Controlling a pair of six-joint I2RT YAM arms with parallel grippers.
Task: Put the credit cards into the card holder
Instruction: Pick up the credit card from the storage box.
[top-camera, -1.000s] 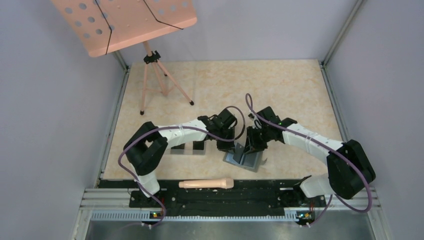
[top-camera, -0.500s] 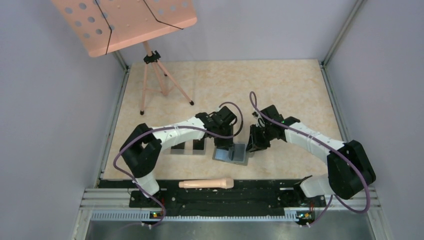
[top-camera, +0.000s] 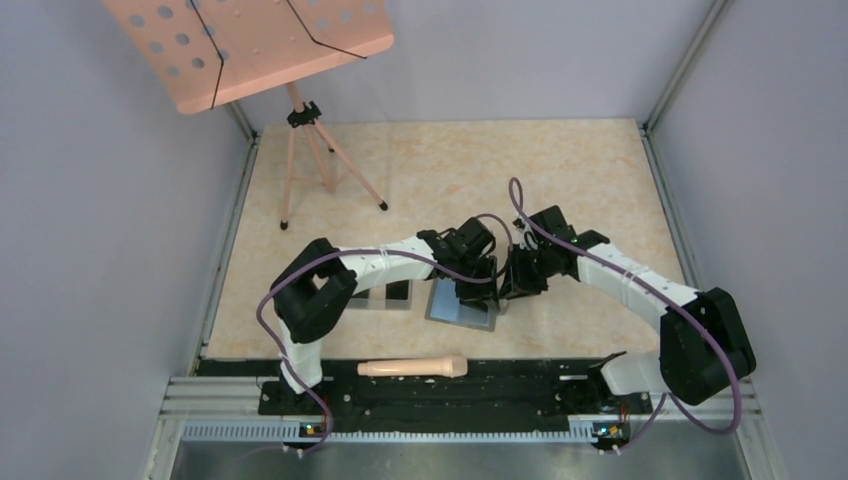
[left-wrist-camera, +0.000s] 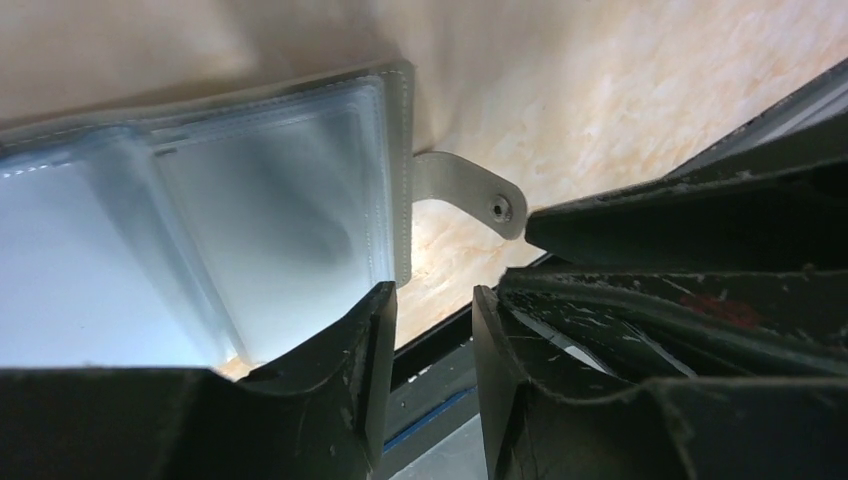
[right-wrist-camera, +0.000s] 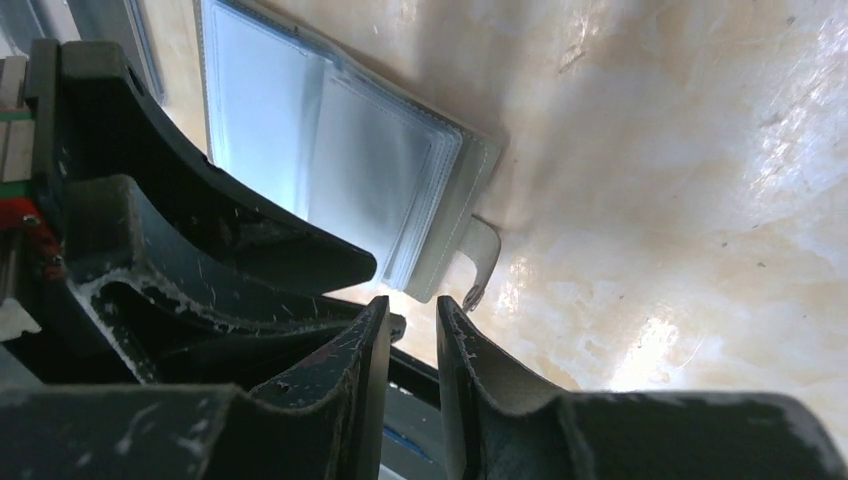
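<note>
Note: the card holder (top-camera: 450, 306) lies opened flat on the table (top-camera: 560, 180), just ahead of the near edge between the two arms, clear sleeves facing up. Its snap tab (left-wrist-camera: 470, 190) sticks out from the right edge onto bare tabletop. Your left gripper (top-camera: 474, 293) sits over the holder's far right corner, jaws parted to a moderate gap, with nothing between them. Your right gripper (top-camera: 512, 290) hangs just beside the tab, jaws narrow, with no object seen in the slit. Two black credit cards show left of the holder, apart from it, next to the left forearm.
</note>
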